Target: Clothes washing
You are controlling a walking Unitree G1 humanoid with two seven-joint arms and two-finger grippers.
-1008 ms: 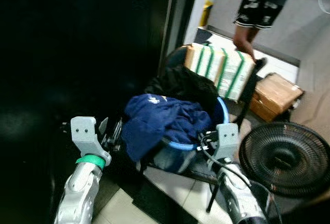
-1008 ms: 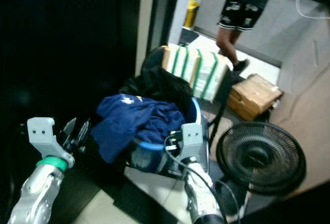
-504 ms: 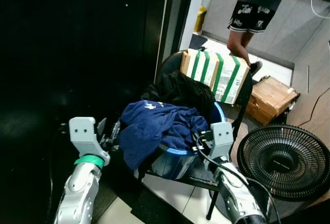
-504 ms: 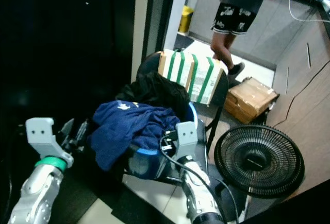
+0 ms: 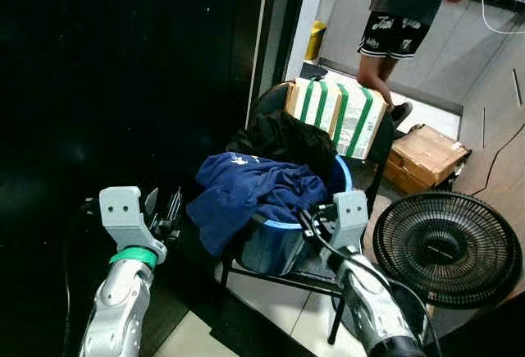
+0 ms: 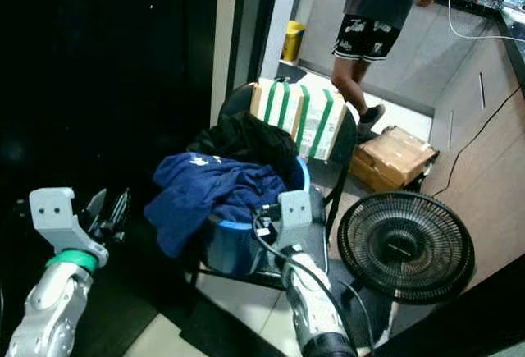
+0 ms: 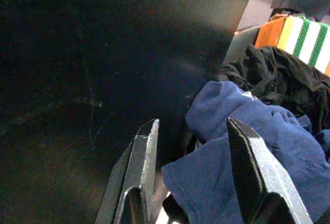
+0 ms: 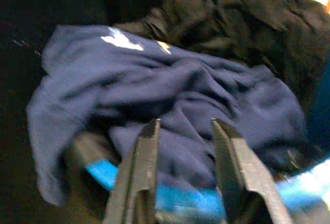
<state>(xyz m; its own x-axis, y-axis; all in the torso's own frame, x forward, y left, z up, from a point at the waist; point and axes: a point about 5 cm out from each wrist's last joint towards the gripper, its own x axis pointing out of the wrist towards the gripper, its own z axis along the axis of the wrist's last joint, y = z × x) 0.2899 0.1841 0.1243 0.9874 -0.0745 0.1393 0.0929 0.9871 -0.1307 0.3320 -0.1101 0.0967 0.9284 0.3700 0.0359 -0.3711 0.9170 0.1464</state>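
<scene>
Left eye view: blue basin [image 5: 283, 240] sits on a black chair [image 5: 371, 178], heaped with clothes; navy shirt [image 5: 246, 193] on top, draping over the basin's near-left rim; black garment [image 5: 283, 139] behind it, against the chair back; green-striped box [image 5: 338, 116] stands just behind the chair; brown carton [image 5: 426, 157] on the floor beyond; black fan [image 5: 447, 249] stands on the floor to the right of the chair; person [image 5: 402, 20] in black shorts stands in the background, holding a phone; dark panel [image 5: 123, 86] takes up the left side. Left gripper [image 5: 166, 212] hangs just left of the shirt's draped edge, fingers apart, holding nothing; left wrist view has the shirt [image 7: 247, 157] just past the spread fingers [image 7: 142, 167], not touching. Right gripper [image 8: 185, 170] is at the basin's near rim, fingers apart, empty, aimed at the shirt [image 8: 175, 95]; blue rim visible under the tips; contact with cloth unclear.
</scene>
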